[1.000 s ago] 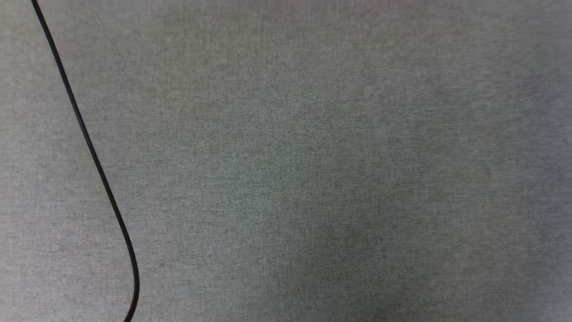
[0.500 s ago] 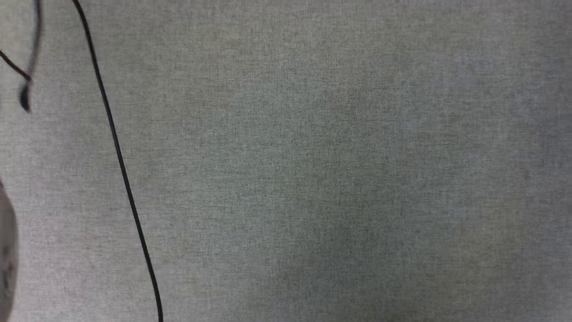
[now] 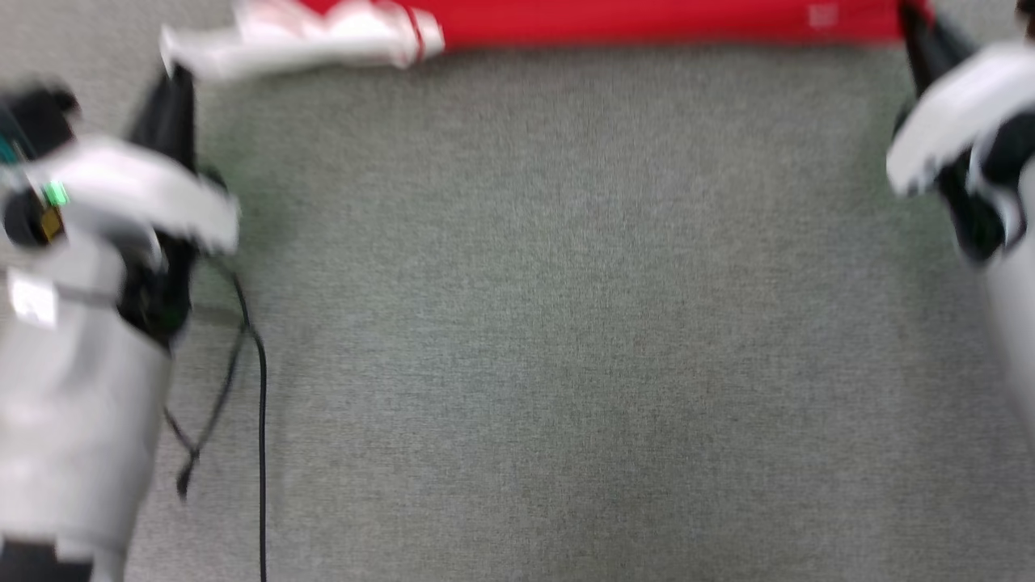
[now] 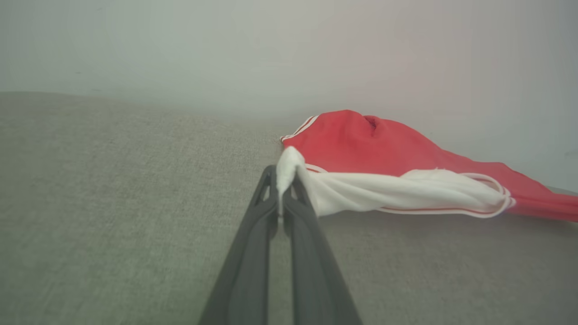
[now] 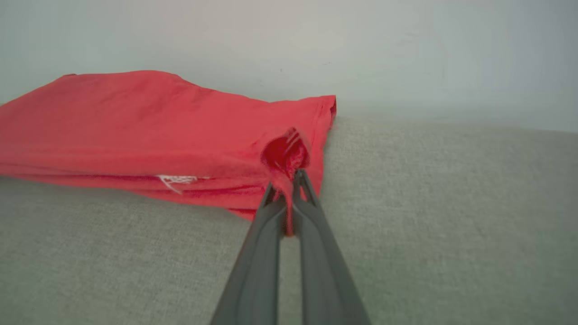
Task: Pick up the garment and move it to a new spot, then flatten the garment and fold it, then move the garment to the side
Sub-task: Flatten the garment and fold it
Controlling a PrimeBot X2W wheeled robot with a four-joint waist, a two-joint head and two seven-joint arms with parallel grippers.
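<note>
L hand (image 4: 281, 189) is clenching white sleeve (image 4: 397, 192), R hand (image 5: 289, 185) is clenching red hem (image 5: 323, 135); garment (image 3: 647, 20) is handling soft, light; edges likely best holds.

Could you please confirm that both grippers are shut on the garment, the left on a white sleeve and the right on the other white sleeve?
Not quite. The right wrist view shows the right gripper shut on a red corner of the garment, not on a white sleeve. The rest holds: the left gripper is shut on a white sleeve.
</note>
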